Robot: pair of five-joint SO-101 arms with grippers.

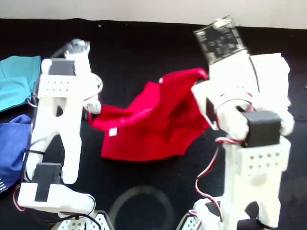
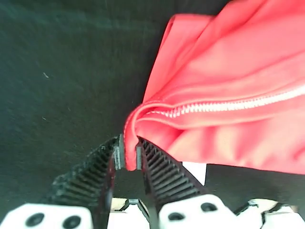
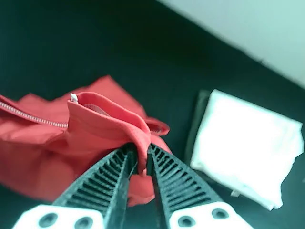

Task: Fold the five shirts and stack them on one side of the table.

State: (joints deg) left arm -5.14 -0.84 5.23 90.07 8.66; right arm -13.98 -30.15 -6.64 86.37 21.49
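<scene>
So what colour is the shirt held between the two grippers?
Red shirt, clearest in the high view.

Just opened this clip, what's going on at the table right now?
Both arms hold one red shirt over the black table. The left gripper is shut on one edge and the right gripper on another, with the cloth sagging between them. A folded white garment lies beside the right arm. A teal shirt and a blue shirt lie loose at the far left.
</scene>
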